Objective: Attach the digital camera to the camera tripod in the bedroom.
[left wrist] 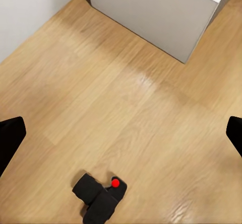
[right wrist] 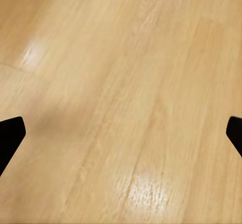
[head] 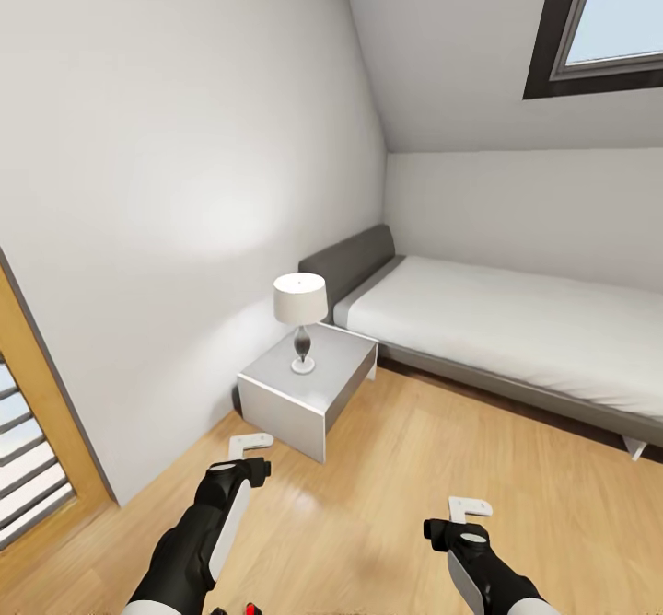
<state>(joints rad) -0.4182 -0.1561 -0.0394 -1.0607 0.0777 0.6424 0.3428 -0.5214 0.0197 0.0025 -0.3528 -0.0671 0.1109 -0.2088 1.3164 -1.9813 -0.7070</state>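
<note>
Bedroom with grey-white walls (head: 166, 182) and a sloped ceiling carrying a dark-framed skylight window (head: 603, 26) at upper right. Light wood plank floor (head: 387, 523) runs across the lower part of the head view and lies under both wrist cameras. Grey bed with white mattress (head: 516, 330) stands along the far wall, its dark grey headboard against the left wall. Wooden door frame with slatted panel (head: 37, 431) sits at the left edge. Pale grey box-shaped nightstand (head: 308, 389) stands on the floor in the corner between wall and bed head; its side face appears in the left wrist view (left wrist: 151, 12). White-shaded table lamp with a dark bulbous stem (head: 300, 316) stands upright on the nightstand's tabletop. Left gripper (head: 249, 443), black and white, hangs over the floor just in front of the nightstand, fingers spread wide apart and holding nothing; its dark fingertips (left wrist: 11, 136) sit at opposite edges of the left wrist view. Right gripper (head: 470, 508) hangs over bare floor, well apart from the bed, fingers likewise released and empty. Small black chunky digital camera with a red round button on top (left wrist: 101, 196) lies on the floor near the left gripper, apart from the nightstand, untouched.
</note>
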